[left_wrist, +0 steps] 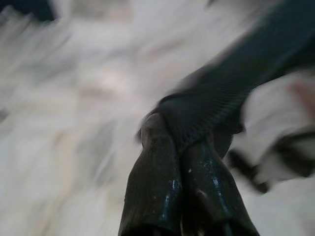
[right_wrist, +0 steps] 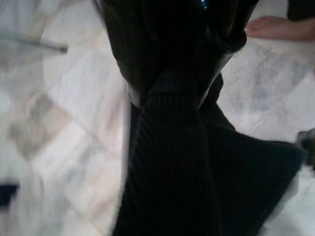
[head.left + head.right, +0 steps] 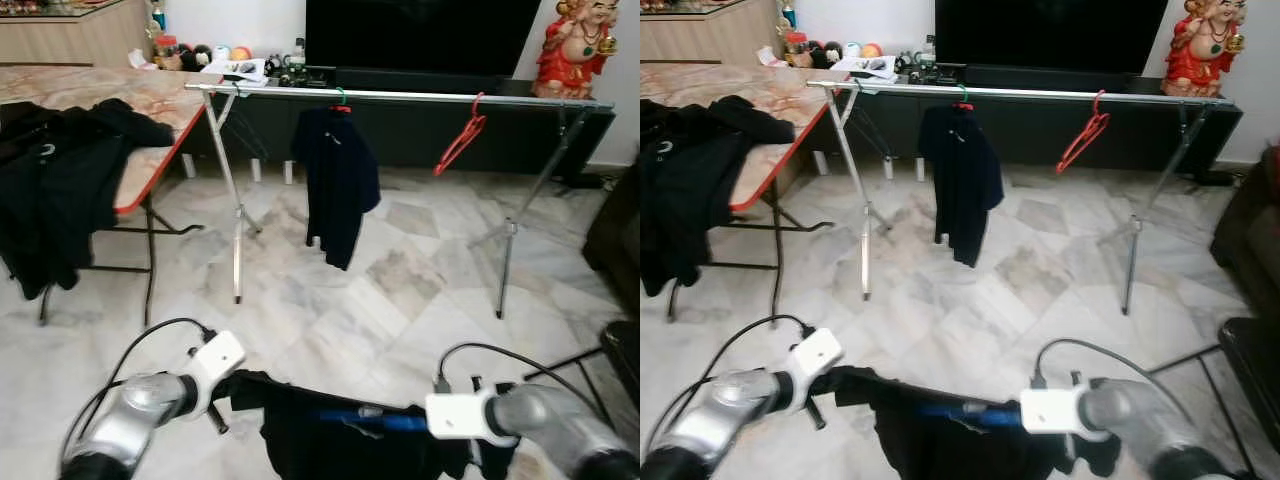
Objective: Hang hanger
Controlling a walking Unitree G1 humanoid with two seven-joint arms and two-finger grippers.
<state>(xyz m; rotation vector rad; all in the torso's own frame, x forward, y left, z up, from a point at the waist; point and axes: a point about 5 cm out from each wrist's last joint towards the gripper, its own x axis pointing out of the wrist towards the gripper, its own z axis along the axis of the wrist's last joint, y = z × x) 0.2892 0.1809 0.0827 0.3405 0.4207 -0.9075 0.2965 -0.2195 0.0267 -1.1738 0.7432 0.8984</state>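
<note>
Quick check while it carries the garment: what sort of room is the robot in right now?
Most likely a home living room used for drying laundry: a large television on a low dark cabinet, a marble-tiled floor, and a metal clothes rack holding a dark shirt and an empty red hanger.

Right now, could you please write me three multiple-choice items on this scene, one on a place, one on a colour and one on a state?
1. Where does the empty hanger hang?
A. On the rail
B. On the table
C. On the floor

2. What colour is it?
A. Blue
B. Red
C. White

3. What are both grippers doing?
A. Hanging open
B. Gripping the rail
C. Pinching a dark garment

Answers: 1 A, its hook sits over the rail, beside the hung dark shirt. 2 B, it is plainly red. 3 C, the left gripper and right gripper are each shut on black cloth.
</note>
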